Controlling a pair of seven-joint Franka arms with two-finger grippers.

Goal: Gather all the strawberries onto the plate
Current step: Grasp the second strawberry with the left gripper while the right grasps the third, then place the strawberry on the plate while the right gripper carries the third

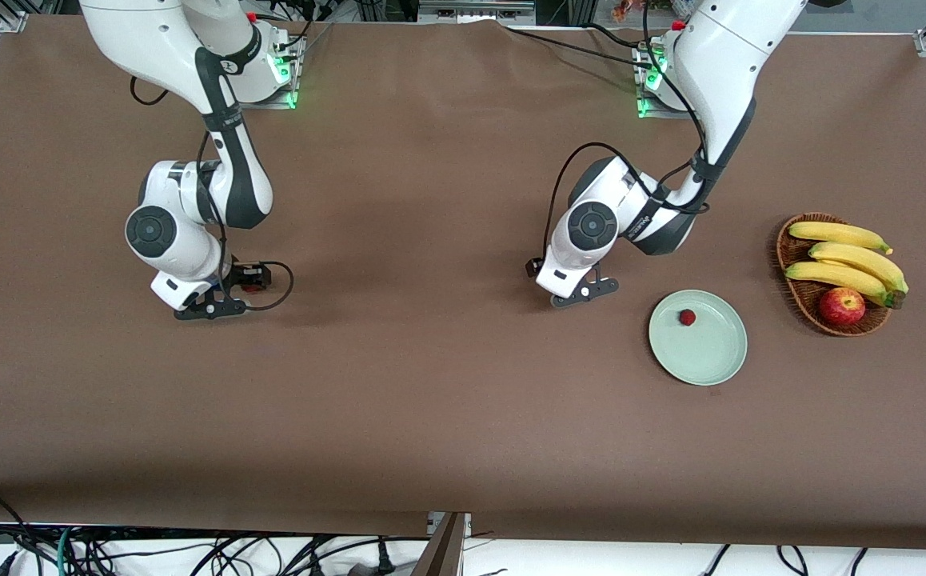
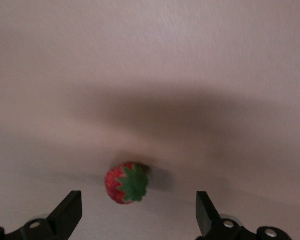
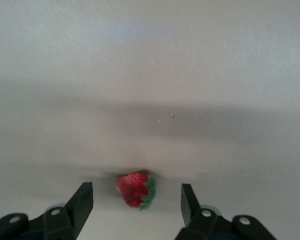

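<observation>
One strawberry (image 1: 687,318) lies in the pale green plate (image 1: 711,360), toward the left arm's end of the table. My left gripper (image 1: 583,293) hangs low over the brown table beside the plate. In the left wrist view its fingers (image 2: 69,212) stand open, with a second strawberry (image 2: 126,182) on the table between and just ahead of them, untouched. My right gripper (image 1: 211,306) is low over the table at the right arm's end. It is also open (image 3: 136,205), with a third strawberry (image 3: 136,190) lying between its fingertips, clear of both pads.
A brown wicker basket (image 1: 791,240) with three bananas (image 1: 851,256) and a red apple (image 1: 841,306) stands beside the plate, at the left arm's end. Black cables loop off both wrists.
</observation>
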